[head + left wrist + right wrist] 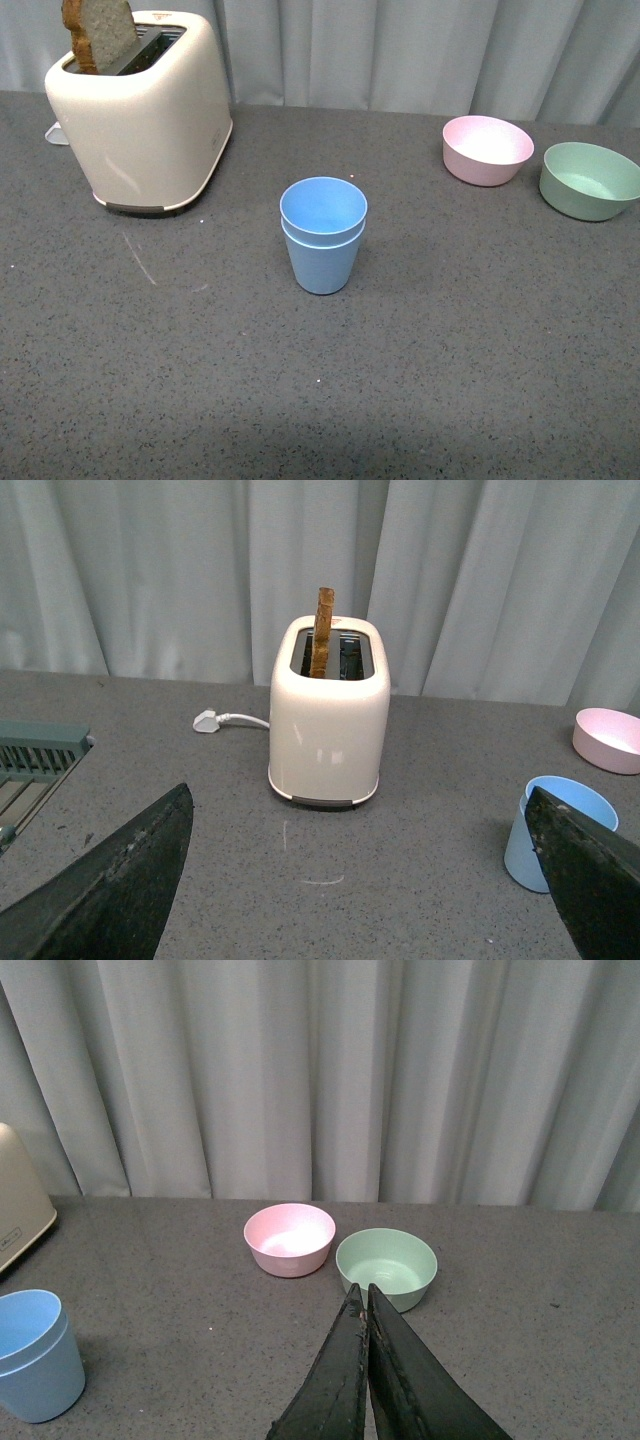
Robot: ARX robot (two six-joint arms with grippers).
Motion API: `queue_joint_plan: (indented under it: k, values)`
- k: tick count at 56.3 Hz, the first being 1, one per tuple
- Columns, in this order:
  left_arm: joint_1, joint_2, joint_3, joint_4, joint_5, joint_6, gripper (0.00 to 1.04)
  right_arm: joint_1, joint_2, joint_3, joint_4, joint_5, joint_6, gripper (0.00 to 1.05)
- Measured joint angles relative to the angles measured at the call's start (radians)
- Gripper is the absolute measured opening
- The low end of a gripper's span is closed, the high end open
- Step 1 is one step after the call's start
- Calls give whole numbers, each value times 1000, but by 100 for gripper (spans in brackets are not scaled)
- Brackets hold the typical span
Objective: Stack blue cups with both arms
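The two blue cups stand nested, one inside the other, upright in the middle of the grey table. Neither arm shows in the front view. In the left wrist view the left gripper is open with nothing between its wide-apart fingers, and the blue cups sit partly behind one finger. In the right wrist view the right gripper is shut with its jaws pressed together and empty, well away from the blue cups.
A cream toaster with a slice of bread stands at the back left. A pink bowl and a green bowl sit at the back right. A grey rack and a white plug lie to the left of the toaster.
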Motion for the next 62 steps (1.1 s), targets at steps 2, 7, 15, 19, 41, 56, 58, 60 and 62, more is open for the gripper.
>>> queue_joint_plan:
  k: [2, 7, 15, 19, 41, 56, 58, 60, 62]
  values:
    - [0, 0, 0, 0, 0, 0, 98, 0, -24, 0, -23, 0, 0, 1]
    - [0, 0, 0, 0, 0, 0, 98, 0, -98, 0, -92, 0, 0, 1]
    - [0, 0, 0, 0, 0, 0, 98, 0, -171, 0, -162, 0, 0, 1]
    - [0, 0, 0, 0, 0, 0, 98, 0, -203, 0, -192, 0, 0, 1]
    - [0, 0, 0, 0, 0, 0, 98, 0, -360, 0, -348, 0, 0, 1]
    - [0, 0, 0, 0, 0, 0, 98, 0, -537, 1, -531, -3, 0, 1]
    - [0, 0, 0, 0, 0, 0, 98, 0, -537, 1, -532, -3, 0, 1]
    - [0, 0, 0, 0, 0, 0, 98, 0, -537, 1, -532, -3, 0, 1]
    - [0, 0, 0, 0, 0, 0, 98, 0, -537, 1, -532, -3, -2, 2]
